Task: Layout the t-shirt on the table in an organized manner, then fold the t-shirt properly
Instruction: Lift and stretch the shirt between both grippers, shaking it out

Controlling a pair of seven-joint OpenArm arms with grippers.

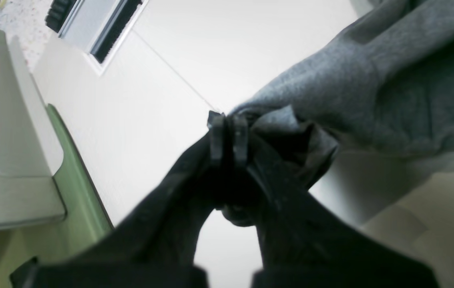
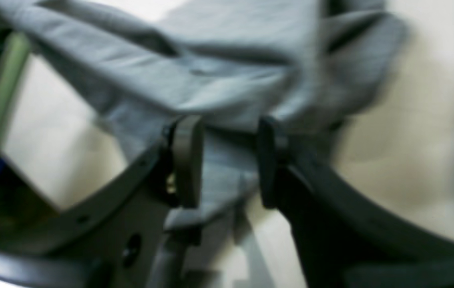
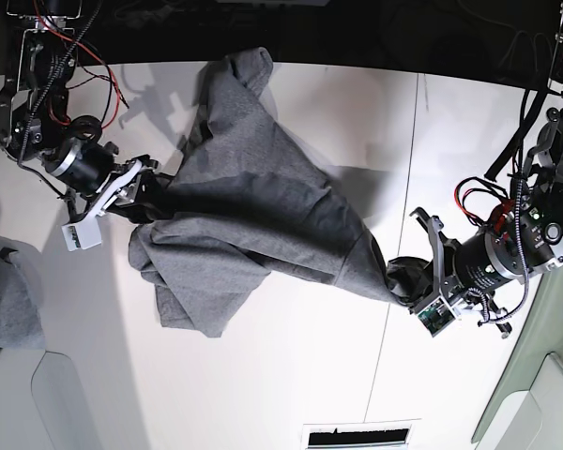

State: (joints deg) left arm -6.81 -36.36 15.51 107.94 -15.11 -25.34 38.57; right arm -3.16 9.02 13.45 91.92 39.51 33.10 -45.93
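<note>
Item, far left of the base view: we note a second grey cloth bundle [image 3: 7, 305] at the edge of the surface [image 3: 291, 394], well apart from the main garment. Item: the right end effector [image 3: 148, 192], at the upper left of that view, meets the left side of the t-shirt [image 3: 253, 211]; in its own wrist view its two pads [image 2: 187, 160] stand spread, with grey fabric lying between them and not squeezed. Item: the t-shirt, heather grey, is draped and rumpled across the middle of the white surface, one part reaching up toward the far edge, a broad fold hanging toward the near side, and a tapering stretch running to the right. Item: a thin dark seam line [image 3: 405, 187] crosses the surface just right of the shirt's bulk. Item: the left end effector [image 3: 422, 281], at the right, has its pads pressed together, pinching a bunched corner of the t-shirt, as its wrist view confirms.
</note>
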